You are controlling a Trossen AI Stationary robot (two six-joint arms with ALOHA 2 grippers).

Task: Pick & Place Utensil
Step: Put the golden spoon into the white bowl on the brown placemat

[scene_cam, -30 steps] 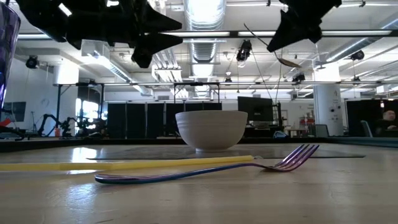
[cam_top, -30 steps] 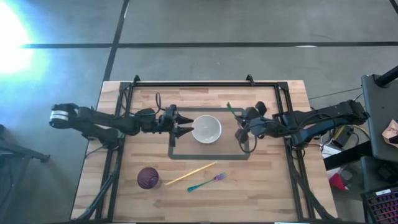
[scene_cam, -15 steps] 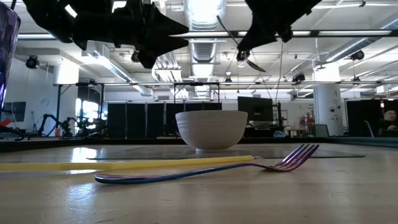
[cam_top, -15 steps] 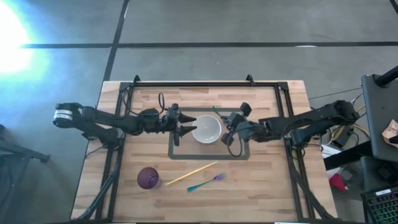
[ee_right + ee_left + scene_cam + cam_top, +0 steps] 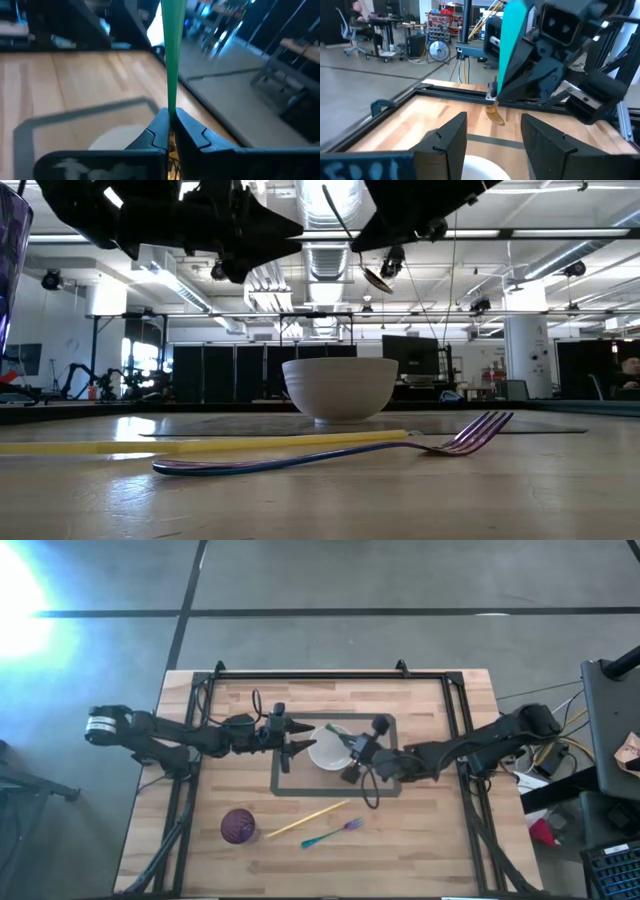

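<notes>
A white bowl (image 5: pixel 328 749) stands on the grey-outlined mat (image 5: pixel 281 787) at the table's middle; it also shows in the low view (image 5: pixel 340 388). My right gripper (image 5: pixel 349 752) is above the bowl's right side, shut on a green-handled spoon (image 5: pixel 352 238). The spoon's metal bowl (image 5: pixel 378 278) hangs above the white bowl. My left gripper (image 5: pixel 299 746) is open and empty just left of the bowl, level with it; its two fingers (image 5: pixel 441 143) frame the spoon in the left wrist view (image 5: pixel 512 45). My right gripper pinches the spoon's green handle (image 5: pixel 171 106) between its two fingertips, at the handle's lower part near the metal bowl (image 5: pixel 495 114). The handle's long free end (image 5: pixel 172 45) sticks out past the fingers. The spoon is lifted clear, tilted, its metal bowl lowest.
A purple cup (image 5: pixel 238 826) stands at the near left. A yellow stick (image 5: pixel 307 819) and a teal-handled fork (image 5: pixel 332 833) lie on the wood near the front edge; both show in the low view, the stick (image 5: pixel 200 445) and the fork (image 5: pixel 330 455). A black frame (image 5: pixel 310 673) borders the table.
My right gripper has gone toward the table's left with the spoon, from over the mat's right part to above the bowl's right side. The spoon has stayed lifted, and its metal bowl now hangs over the white bowl.
</notes>
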